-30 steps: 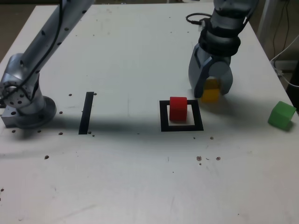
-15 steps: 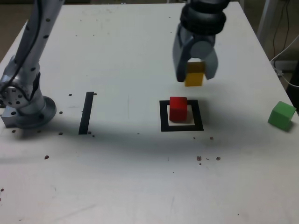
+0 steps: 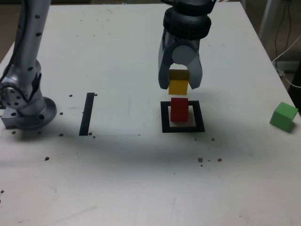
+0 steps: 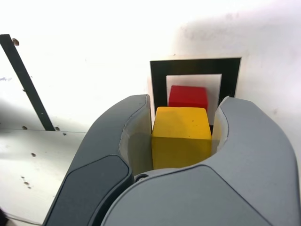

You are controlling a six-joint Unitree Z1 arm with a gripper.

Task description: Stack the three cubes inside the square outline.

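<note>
A: Cubes first — the yellow cube (image 3: pixel 178 86) is pinched between the fingers (image 3: pixel 163 75) of the gripper (image 3: pixel 179 81), both sides pressed flat against it in the wrist view, carried clear of the table (image 3: pixel 127 179).

B: And the red cube (image 3: pixel 179 108)?

A: Sits inside the square outline (image 3: pixel 164 117), directly at 6 o'clock below the yellow one in the exterior view, a small gap between them.

B: Noted. Green cube (image 3: pixel 283 116)?

A: Well apart, out at 3 o'clock near the table edge, tilted a bit.

B: Advice for the placing?

A: My judgement: the wrist view shows the yellow face not squarely over the red one. Centre it, match the edges, lower straight, release only once it bears.

B: Anything unreadable?

A: The red cube's lower part hides behind the yellow one in the wrist view, so true overlap is hard to call. The black tape strip (image 3: pixel 87 113) sits at 9 o'clock, unused.
</note>
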